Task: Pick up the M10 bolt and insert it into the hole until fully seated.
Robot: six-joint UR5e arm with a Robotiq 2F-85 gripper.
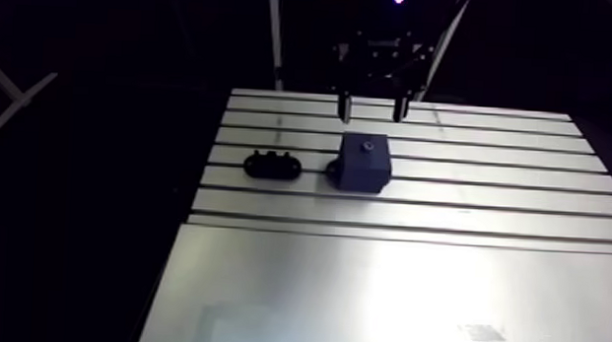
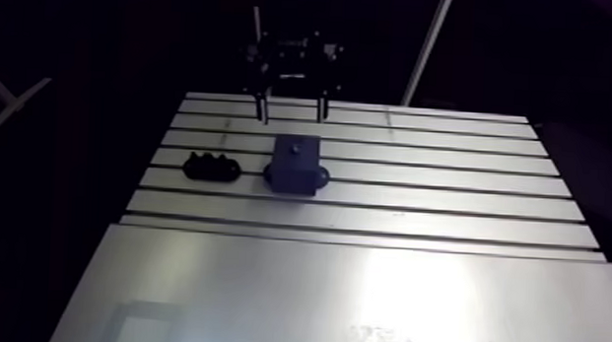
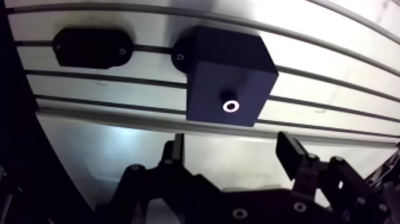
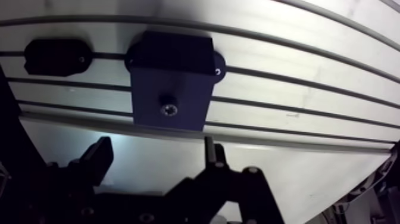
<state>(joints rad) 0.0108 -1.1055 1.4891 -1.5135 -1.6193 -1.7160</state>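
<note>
On top of the dark block (image 3: pixel 229 74) a bolt (image 3: pixel 230 106) sits sunk to its head. Just beyond the block the jaws hang apart, empty, over the tabletop (image 1: pixel 413 286).

The gripper (image 1: pixel 372 115) hangs over the slotted part of the table (image 1: pixel 413 286). On the table, just ahead of the gripper & lower, sits the block (image 1: pixel 363 163); slots run under it. The bolt (image 3: pixel 230 106) sits sunk in the block's top face, head up, nearer the top edge that faces the gripper than the opp. edge. At the block's foot a base ear (image 3: pixel 180 56) sticks out twd the flat oval piece (image 3: pixel 92 49). That piece lies on the table beside the block, near but apart. It is ahead of the gripper & off to one side, left of the block in the arm view, w/ a slot passing under it.
</note>
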